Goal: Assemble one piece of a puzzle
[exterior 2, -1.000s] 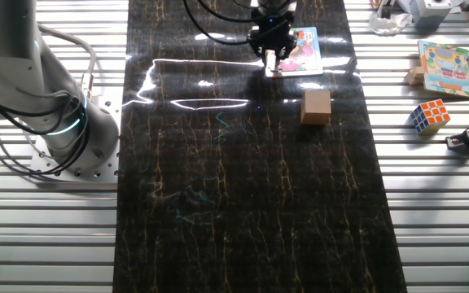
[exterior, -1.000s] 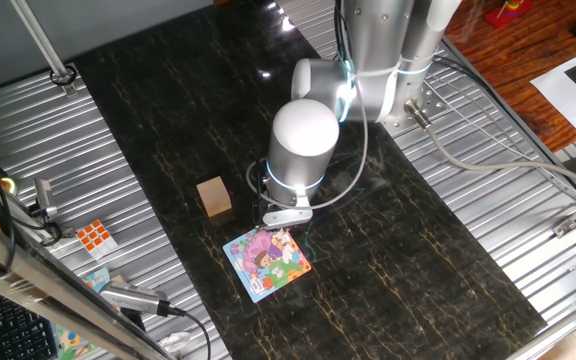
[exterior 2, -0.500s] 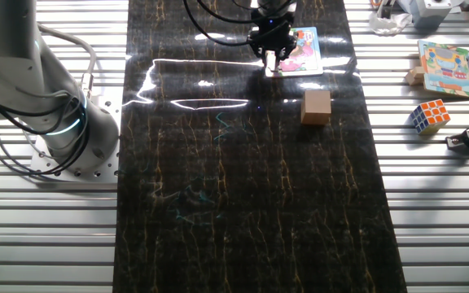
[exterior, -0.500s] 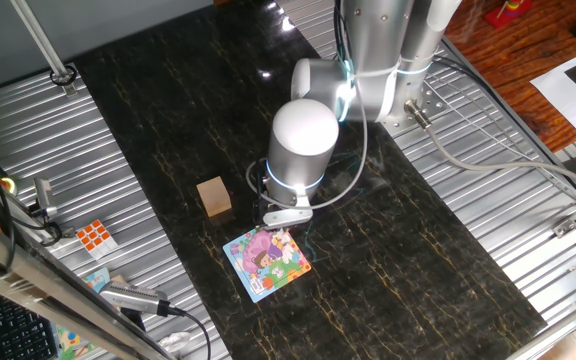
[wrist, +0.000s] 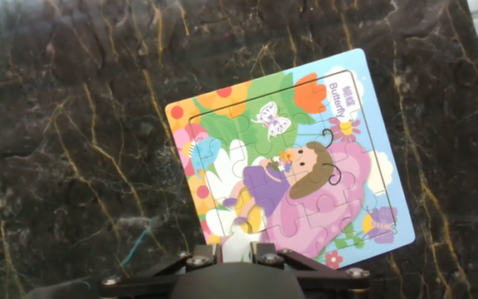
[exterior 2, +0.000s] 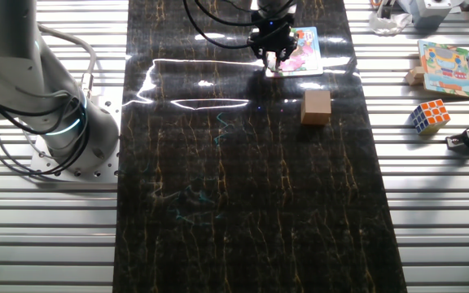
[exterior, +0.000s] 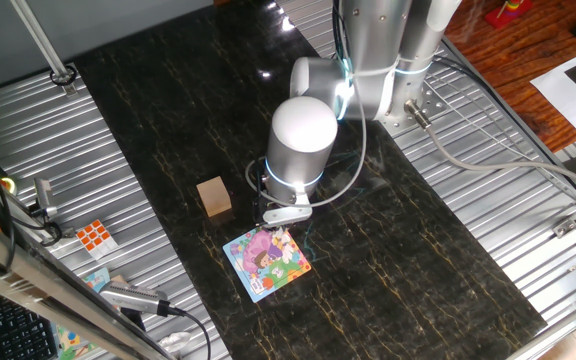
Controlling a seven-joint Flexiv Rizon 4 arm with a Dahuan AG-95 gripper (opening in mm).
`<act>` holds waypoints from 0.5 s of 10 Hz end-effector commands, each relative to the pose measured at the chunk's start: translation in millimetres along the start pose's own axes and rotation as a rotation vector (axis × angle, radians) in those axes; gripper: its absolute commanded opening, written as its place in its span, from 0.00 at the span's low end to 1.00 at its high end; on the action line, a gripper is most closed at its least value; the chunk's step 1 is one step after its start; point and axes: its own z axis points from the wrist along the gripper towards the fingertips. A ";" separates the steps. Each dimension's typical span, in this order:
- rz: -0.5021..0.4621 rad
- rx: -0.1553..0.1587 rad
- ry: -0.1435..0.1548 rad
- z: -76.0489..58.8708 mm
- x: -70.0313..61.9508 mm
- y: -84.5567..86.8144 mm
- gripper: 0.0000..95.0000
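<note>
Gripper (wrist: 241,249) pinching piece (wrist: 237,242) over puzzle (wrist: 293,158) edge; wooden cube (exterior 2: 316,107) nearby

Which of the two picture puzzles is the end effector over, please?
The puzzle on the dark mat, with the girl and butterfly; the end effector hangs at its edge. The other puzzle lies off on the metal slats.

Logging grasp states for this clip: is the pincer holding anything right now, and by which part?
It cannot be told for sure. A small whitish piece sits at the pincer tip over the puzzle's edge; the contact is hidden.
</note>
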 end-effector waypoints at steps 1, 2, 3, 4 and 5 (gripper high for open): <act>-0.001 0.000 0.002 0.5 -0.2 0.1 0.00; 0.000 0.000 0.002 0.5 -0.2 0.1 0.00; 0.003 -0.003 0.002 0.5 -0.2 0.1 0.00; 0.012 -0.013 0.005 -0.3 -0.3 0.5 0.00; 0.008 -0.011 0.004 -0.8 -0.4 0.6 0.00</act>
